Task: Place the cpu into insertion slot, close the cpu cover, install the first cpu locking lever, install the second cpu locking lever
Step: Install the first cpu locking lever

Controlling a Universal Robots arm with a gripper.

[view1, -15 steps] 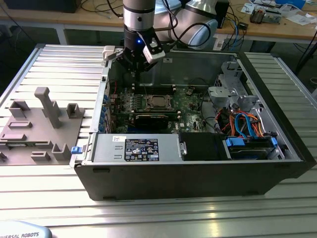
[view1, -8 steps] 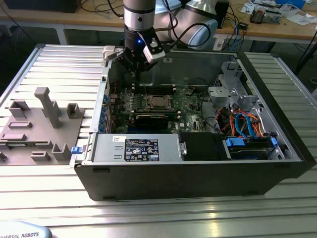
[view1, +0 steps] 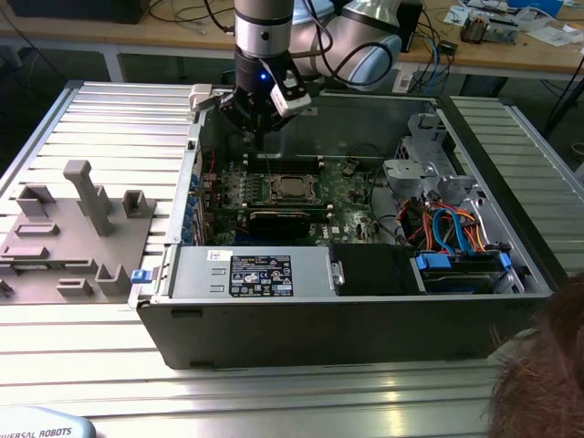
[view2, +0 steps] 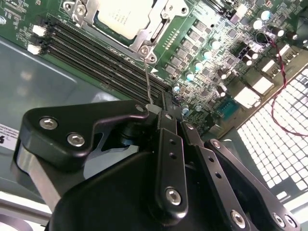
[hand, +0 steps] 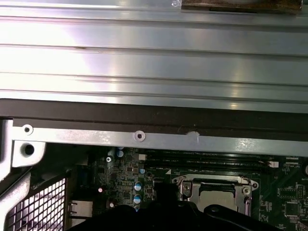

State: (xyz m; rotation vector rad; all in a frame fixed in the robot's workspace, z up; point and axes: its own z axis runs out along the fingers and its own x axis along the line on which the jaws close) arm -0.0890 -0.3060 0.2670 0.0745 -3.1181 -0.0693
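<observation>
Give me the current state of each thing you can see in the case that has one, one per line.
cpu: seated in the socket, metal top showing through the cover window.
cpu cover: closed down flat over the cpu.
locking lever: thin wire rod running from the socket corner to the gripper tips.
gripper: fingers together at the lever's end.
computer case: side panel off, board exposed.

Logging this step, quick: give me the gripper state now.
Gripper: shut on the thin wire locking lever beside the cpu cover.
</observation>
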